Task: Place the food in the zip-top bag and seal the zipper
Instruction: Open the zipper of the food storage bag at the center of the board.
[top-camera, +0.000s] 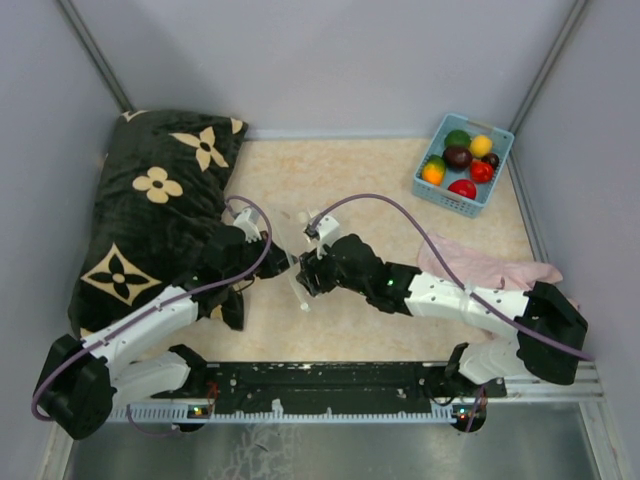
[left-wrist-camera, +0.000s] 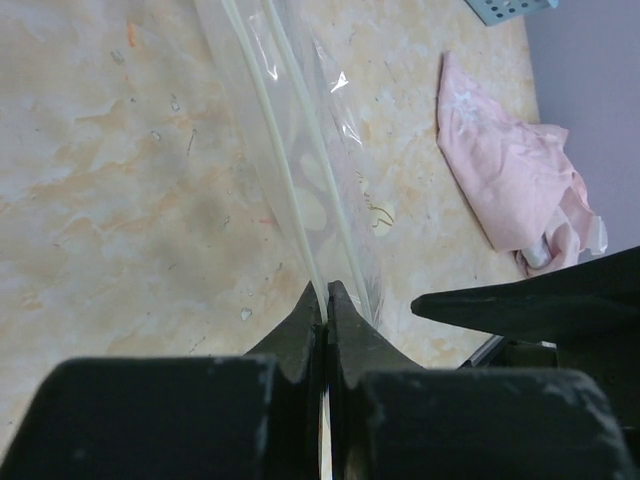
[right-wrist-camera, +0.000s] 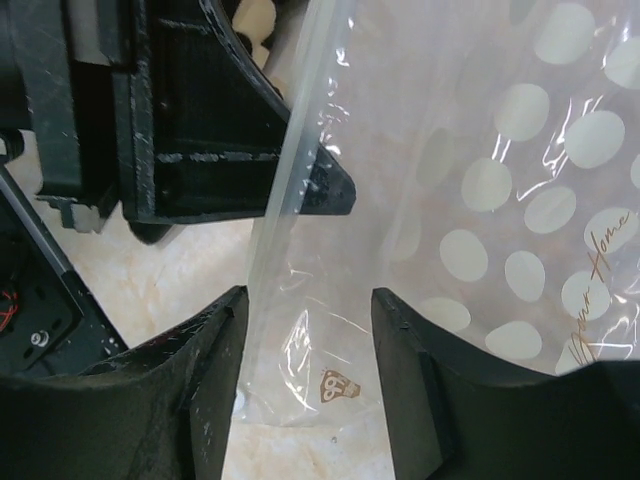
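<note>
My left gripper clamps the zipper of the seemingly limp, slippery zip-top bag; my right gripper gapes just short of it.

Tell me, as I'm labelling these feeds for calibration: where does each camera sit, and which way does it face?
Top external: above and behind the bases, looking down at the table; both whole arms show.
Left wrist: on the left arm, looking along the shut left gripper at the zip-top bag it pinches, pink cloth beyond.
Right wrist: on the right arm, looking past the open right gripper facing the bag.
Shared: both wrist views show the bag and the other arm's gripper.
</note>
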